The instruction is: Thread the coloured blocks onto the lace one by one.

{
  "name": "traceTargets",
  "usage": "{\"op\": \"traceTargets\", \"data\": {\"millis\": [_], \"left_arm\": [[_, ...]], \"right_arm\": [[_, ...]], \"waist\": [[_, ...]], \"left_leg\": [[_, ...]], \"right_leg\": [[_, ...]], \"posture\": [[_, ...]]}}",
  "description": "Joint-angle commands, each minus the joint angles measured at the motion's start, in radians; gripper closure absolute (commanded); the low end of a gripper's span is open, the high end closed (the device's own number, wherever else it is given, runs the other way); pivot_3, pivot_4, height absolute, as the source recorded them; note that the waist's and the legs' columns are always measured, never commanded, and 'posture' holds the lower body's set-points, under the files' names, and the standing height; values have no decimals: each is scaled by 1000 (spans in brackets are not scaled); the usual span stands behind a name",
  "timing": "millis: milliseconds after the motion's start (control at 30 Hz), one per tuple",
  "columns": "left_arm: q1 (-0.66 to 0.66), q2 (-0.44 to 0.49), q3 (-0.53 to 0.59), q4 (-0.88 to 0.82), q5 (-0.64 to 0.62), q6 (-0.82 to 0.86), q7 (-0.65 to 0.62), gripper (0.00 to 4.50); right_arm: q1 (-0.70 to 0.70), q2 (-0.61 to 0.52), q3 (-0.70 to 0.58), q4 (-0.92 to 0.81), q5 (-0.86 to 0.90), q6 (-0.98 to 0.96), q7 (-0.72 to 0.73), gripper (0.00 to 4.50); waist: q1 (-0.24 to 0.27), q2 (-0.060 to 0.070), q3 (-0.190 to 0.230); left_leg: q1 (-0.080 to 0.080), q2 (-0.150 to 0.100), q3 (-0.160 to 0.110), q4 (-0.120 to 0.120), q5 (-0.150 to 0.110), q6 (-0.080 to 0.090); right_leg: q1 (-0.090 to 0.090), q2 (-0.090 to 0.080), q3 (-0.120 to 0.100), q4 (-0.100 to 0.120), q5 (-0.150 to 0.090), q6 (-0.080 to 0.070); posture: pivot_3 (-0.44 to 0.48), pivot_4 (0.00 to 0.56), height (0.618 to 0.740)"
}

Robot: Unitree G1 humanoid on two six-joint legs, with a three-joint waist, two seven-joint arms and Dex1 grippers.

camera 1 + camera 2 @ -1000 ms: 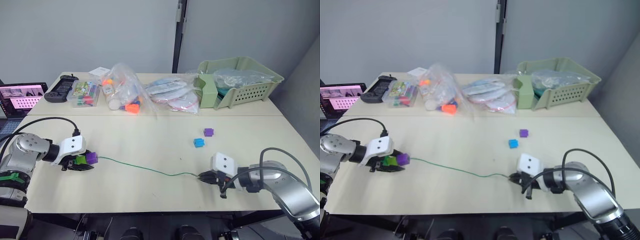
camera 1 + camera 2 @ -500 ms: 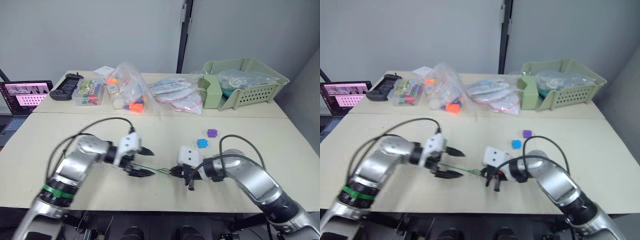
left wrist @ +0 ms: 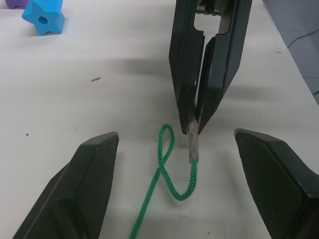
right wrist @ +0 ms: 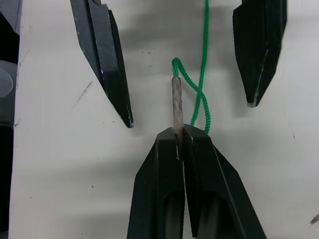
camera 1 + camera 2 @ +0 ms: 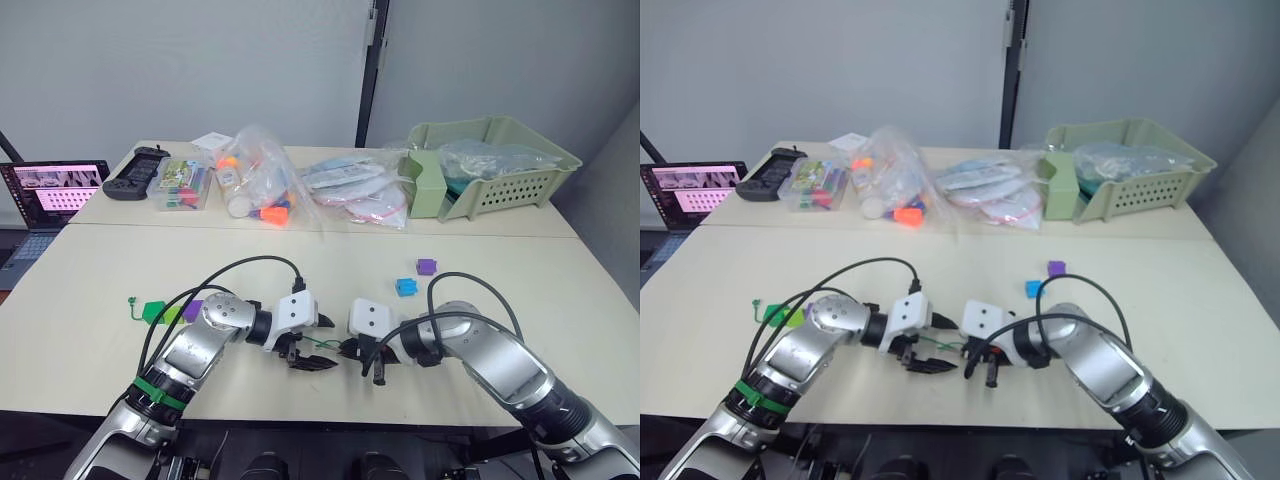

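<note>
Lace (image 3: 167, 169): thin green cord on the table (image 5: 300, 265), curled into a small loop just behind its stiff silvery tip (image 4: 176, 102). The tip is pinched between the closed fingers of the right gripper (image 4: 180, 133), low over the tabletop. The left gripper (image 5: 312, 343) faces it tip to tip, fingers spread wide on either side of the lace tip, gripping nothing.

Away from the lace tip, on the left arm's side, a green block (image 5: 153, 311) and a purple block (image 5: 192, 309) lie close together, with a small green knot (image 5: 131, 301) just beyond the green one. Whether the cord passes through them I cannot tell.

On the other side of the lace tip, further back on the table, a blue block (image 5: 404, 287) sits near a second purple block (image 5: 426, 266), both loose.

Behind these: bagged craft items (image 5: 250, 185), a light green basket (image 5: 490, 165), a laptop (image 5: 50, 190).
</note>
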State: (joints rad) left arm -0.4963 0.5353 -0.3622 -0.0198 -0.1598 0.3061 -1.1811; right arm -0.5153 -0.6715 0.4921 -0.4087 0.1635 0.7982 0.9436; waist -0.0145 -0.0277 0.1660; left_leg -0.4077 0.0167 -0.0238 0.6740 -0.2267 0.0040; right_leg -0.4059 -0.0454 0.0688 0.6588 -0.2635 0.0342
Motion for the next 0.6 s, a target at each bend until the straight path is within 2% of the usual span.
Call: {"op": "traceTargets", "data": {"millis": [33, 333, 600], "left_arm": [[-3, -10, -3, -32, -4, -11, -1, 1421], [-14, -12, -10, -15, -1, -14, -13, 4378], [-15, -16, -9, -9, 2, -16, -13, 4447]], "right_arm": [[-1, 1, -22, -41, 8, 4, -4, 4500], [-5, -2, -24, -43, 15, 10, -9, 4500], [-1, -10, -23, -53, 20, 12, -3, 4500]], "waist": [[0, 0, 0], [0, 0, 0], [0, 0, 0]], "left_leg": [[0, 0, 0, 0, 0, 0], [0, 0, 0, 0, 0, 0], [0, 0, 0, 0, 0, 0]], "right_leg": [[0, 0, 0, 0, 0, 0], [0, 0, 0, 0, 0, 0], [0, 0, 0, -1, 0, 0]], "posture": [[0, 150, 740], [0, 150, 740], [0, 150, 740]]}}
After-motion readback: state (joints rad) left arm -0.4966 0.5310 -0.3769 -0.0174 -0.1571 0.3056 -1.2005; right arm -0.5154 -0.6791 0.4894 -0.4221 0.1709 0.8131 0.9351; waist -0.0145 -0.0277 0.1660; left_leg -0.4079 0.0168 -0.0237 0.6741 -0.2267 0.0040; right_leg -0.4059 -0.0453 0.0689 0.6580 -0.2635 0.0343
